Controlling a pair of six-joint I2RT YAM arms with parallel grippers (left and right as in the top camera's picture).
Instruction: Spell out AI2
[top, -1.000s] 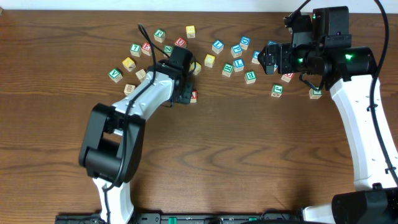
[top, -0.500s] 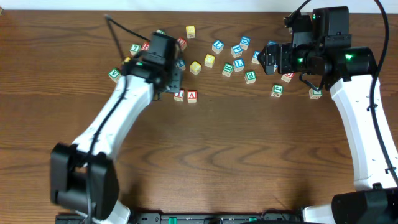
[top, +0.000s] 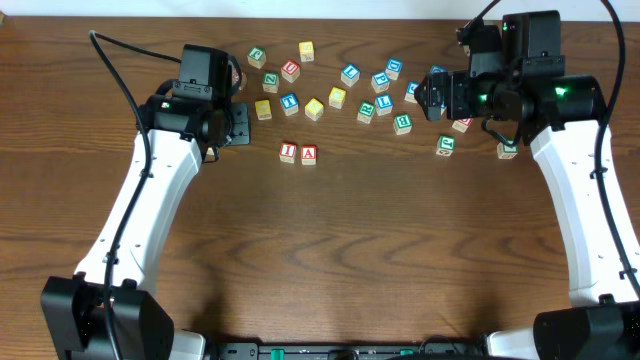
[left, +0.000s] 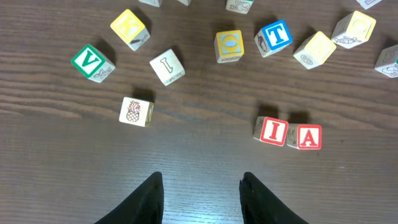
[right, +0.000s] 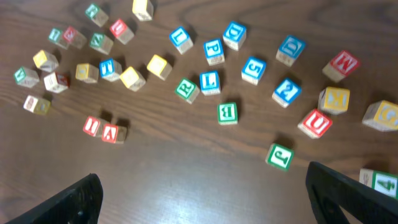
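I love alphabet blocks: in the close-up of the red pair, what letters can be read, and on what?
"I", red: first block of the pair.
"A", red: second block of the pair.
"V": green block.
"K": yellow block.
"T": blue block.
"I", dark: pale tilted block.
"O", likely: yellow-framed block.
Others there: cut off or angled, unreadable.

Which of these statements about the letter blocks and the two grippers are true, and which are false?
1. The red I block sits right beside the red A block. True.
2. The left gripper holds a block. False: it is open and empty.
3. The right gripper is open and empty. True.
4. The green V block is stacked on another block. False: it rests alone on the table.
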